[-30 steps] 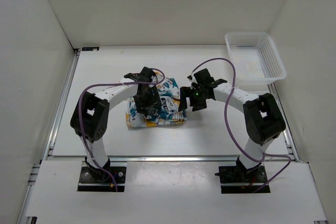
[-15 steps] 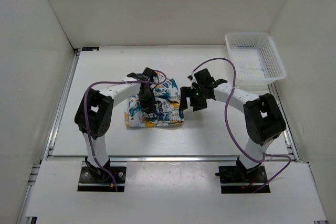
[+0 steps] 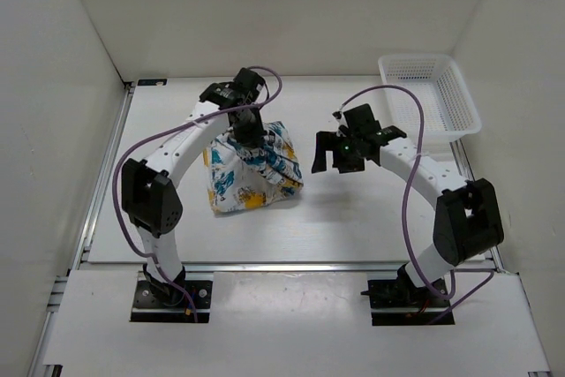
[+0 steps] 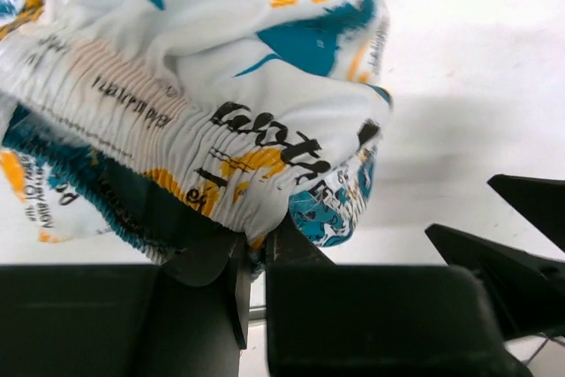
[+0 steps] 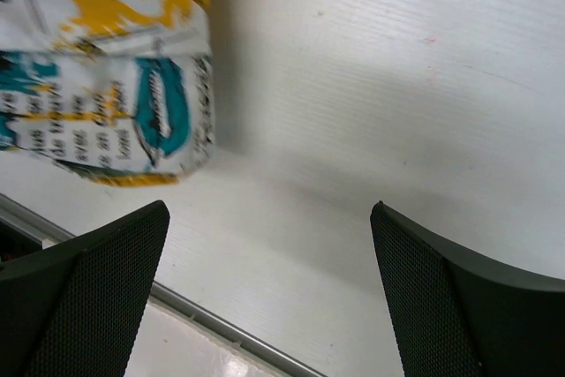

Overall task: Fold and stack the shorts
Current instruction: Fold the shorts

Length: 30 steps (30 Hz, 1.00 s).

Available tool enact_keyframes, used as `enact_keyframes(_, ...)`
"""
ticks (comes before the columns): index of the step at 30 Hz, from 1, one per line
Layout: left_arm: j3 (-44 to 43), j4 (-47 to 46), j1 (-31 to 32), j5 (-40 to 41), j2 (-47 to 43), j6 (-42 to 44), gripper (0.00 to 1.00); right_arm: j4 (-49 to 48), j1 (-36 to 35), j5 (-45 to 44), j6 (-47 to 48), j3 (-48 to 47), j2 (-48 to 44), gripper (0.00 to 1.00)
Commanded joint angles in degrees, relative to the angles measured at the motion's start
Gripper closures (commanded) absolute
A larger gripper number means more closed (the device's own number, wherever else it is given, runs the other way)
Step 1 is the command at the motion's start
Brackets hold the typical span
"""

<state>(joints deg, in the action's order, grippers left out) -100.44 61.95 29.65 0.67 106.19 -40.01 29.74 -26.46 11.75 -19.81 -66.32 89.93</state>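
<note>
Treat the shorts (image 3: 252,169) as light, limp printed fabric that drapes and shifts. The gathered elastic waistband (image 4: 132,103) is the firmest hold. The left gripper (image 4: 256,252) pinches that band, with the lower edge trailing on the worktop (image 3: 353,218). The right gripper (image 3: 340,154) hangs spread, just beside the shorts.

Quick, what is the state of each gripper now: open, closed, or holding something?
Left gripper: closed, pinching an edge of the shorts.
Right gripper: open, holding nothing.
</note>
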Motion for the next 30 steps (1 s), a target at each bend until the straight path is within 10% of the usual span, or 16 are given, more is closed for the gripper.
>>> enact_keyframes(1,-5.4,5.7,0.2,4.5,-3.6,1.6,0.90,2.3,1.2,-1.6,1.5,-2.1,-2.1,0.00)
enact_keyframes(24,9.8,-0.2,-8.5,3.6,-10.3,5.2,0.90,-21.4,-3.2,29.8,-10.3,-12.3,23.1,0.00)
enact_keyframes(30,14.0,-3.7,-12.2,1.8,-10.8,6.3,0.90,-22.4,-6.0,31.8,-10.3,-14.5,27.7,0.22)
